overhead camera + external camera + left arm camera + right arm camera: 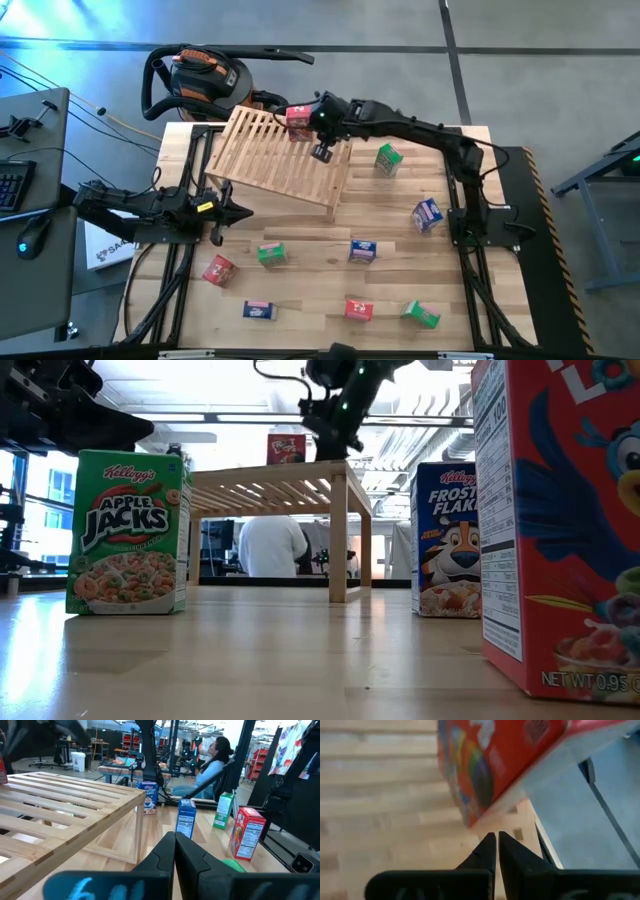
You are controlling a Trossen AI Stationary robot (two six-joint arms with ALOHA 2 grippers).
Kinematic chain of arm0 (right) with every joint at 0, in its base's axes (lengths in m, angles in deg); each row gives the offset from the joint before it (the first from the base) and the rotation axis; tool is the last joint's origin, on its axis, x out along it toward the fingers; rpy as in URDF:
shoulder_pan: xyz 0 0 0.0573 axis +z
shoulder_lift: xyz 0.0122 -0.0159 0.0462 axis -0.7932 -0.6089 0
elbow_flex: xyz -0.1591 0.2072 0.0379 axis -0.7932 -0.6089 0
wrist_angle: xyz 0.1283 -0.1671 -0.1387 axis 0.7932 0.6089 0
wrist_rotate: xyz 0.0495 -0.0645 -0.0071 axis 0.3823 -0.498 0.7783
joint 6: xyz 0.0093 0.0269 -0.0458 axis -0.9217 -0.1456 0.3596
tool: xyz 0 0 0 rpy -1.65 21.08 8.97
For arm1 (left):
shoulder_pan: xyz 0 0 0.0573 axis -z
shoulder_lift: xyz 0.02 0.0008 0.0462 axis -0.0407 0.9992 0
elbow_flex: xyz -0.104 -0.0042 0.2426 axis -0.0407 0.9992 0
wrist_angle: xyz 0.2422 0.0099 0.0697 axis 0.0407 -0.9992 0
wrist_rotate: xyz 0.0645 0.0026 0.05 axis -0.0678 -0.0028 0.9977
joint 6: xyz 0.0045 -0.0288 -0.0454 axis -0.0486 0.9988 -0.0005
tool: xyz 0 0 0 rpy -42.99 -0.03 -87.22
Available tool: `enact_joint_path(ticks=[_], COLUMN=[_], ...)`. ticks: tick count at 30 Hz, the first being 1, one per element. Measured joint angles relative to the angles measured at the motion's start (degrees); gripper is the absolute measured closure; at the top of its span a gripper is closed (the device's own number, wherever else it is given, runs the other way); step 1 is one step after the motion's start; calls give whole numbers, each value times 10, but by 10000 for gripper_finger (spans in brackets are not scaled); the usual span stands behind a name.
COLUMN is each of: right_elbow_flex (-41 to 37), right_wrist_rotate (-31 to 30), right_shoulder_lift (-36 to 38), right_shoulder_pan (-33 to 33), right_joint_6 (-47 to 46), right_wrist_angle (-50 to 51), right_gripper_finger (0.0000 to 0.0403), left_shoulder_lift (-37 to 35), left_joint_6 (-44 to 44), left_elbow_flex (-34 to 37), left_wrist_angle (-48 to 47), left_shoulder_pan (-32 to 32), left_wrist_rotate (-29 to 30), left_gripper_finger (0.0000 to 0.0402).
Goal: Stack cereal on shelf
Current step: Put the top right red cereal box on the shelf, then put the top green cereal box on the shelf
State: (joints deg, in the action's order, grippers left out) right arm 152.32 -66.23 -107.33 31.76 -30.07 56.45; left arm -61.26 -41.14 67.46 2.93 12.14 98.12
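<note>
A red cereal box (297,120) stands upright on the far part of the light slatted shelf (275,165), seen also as the red box (286,448) in the low view. My right gripper (497,836) is shut and slants down just beside that box (485,765), with a small gap showing between them. In the high view the right gripper (313,124) is at the box's right side. My left gripper (240,212) waits shut at the table's left edge, level, by the shelf's near left corner. The shelf stands on its short legs (338,535).
Loose cereal boxes stand on the table: green (388,158), blue (427,214), blue (363,250), green (271,255), red (218,269), and several along the near edge. A vacuum cleaner (200,80) sits beyond the far edge. A person (272,545) is in the room behind.
</note>
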Motion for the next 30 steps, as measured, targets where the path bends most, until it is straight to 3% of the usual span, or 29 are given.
enact_joint_path(ticks=[7, 20, 30], right_elbow_flex=[-48, -45, -71], right_wrist_rotate=[10, 58, 16], right_shoulder_lift=[0, 0, 100], right_shoulder_pan=[2, 3, 17], right_joint_6=[-11, -4, -19], right_wrist_angle=[-97, -126, 84], right_gripper_finger=[402, 402, 403], left_shoulder_lift=[0, 0, 1], left_joint_6=[0, 0, 12], left_elbow_flex=[0, 0, 0], left_wrist_angle=[0, -1, -11], left_shoulder_pan=[0, 0, 0], left_wrist_rotate=[12, 12, 12], left_gripper_finger=[401, 401, 401])
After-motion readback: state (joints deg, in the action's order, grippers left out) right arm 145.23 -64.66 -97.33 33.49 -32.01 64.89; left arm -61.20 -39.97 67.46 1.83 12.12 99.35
